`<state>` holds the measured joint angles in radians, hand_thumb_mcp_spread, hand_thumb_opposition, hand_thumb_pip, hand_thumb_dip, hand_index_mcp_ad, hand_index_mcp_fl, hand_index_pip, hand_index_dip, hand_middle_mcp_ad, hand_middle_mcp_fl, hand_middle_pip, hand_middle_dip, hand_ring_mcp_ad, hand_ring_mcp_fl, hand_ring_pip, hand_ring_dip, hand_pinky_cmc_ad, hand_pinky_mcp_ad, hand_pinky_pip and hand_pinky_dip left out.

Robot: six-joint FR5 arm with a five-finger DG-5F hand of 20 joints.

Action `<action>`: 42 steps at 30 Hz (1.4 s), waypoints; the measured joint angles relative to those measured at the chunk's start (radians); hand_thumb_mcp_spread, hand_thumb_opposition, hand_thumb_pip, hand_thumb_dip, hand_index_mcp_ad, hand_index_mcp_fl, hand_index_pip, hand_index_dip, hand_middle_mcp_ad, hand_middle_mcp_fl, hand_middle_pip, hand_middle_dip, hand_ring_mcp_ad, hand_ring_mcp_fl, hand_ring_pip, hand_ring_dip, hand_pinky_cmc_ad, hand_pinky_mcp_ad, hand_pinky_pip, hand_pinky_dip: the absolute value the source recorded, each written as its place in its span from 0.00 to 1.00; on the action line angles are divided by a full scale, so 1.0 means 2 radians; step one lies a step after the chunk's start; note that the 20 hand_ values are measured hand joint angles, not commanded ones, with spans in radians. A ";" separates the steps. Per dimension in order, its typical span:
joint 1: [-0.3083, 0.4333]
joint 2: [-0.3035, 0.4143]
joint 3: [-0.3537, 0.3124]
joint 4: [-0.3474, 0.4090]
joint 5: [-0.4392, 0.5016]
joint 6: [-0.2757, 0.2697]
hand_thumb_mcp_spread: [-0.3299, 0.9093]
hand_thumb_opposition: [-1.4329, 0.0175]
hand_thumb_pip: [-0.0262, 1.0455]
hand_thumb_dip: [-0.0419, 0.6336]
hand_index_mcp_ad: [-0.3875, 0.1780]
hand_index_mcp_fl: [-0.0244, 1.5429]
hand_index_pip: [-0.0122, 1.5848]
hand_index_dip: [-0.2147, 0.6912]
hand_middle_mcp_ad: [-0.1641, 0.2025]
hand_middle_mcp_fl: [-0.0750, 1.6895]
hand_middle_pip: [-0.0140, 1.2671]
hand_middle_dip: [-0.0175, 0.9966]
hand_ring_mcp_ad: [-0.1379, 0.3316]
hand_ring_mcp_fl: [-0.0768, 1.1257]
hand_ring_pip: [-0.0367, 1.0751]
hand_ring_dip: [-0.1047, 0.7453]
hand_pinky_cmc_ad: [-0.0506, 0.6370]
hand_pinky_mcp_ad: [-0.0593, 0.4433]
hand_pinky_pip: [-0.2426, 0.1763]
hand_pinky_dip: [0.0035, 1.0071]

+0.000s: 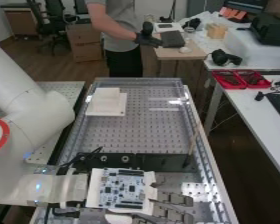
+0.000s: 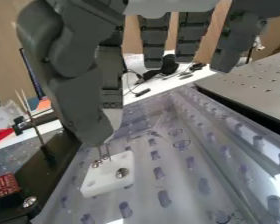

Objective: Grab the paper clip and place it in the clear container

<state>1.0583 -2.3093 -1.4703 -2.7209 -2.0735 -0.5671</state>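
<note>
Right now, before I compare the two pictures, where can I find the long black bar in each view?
High view: the long black bar crosses below the picture's middle, just beyond the circuit board.
Wrist view: the long black bar runs beside the small white block with metal screws.
Shared landmark: a thin wooden stick rises from the bar.

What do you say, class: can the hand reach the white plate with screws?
Probably yes: in the wrist view, the hand is close to the plate, and the thin wires between hardly block it.
</note>
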 joint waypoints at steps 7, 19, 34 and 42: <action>0.000 -0.001 -0.001 -0.002 0.002 0.000 0.65 0.40 0.62 0.46 0.32 0.21 0.95 0.40 0.65 0.06 0.11 0.20 0.57 0.06 0.11 0.26 0.54 0.66 0.51 0.19; 0.001 -0.003 -0.002 0.001 0.002 0.004 0.65 0.40 0.62 0.46 0.32 0.21 0.95 0.40 0.66 0.06 0.11 0.20 0.54 0.06 0.11 0.26 0.54 0.66 0.51 0.19; 0.002 -0.004 -0.003 0.005 0.004 0.000 0.66 0.38 0.61 0.46 0.33 0.29 0.96 0.38 0.65 0.06 0.11 0.20 0.54 0.06 0.11 0.26 0.54 0.65 0.51 0.19; 0.004 0.003 -0.016 0.027 0.006 0.012 0.68 0.37 0.57 0.45 0.33 0.35 0.91 0.38 0.65 0.10 0.11 0.20 0.54 0.06 0.11 0.26 0.54 0.66 0.52 0.19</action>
<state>1.0672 -2.3026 -1.5014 -2.6667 -2.0612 -0.5433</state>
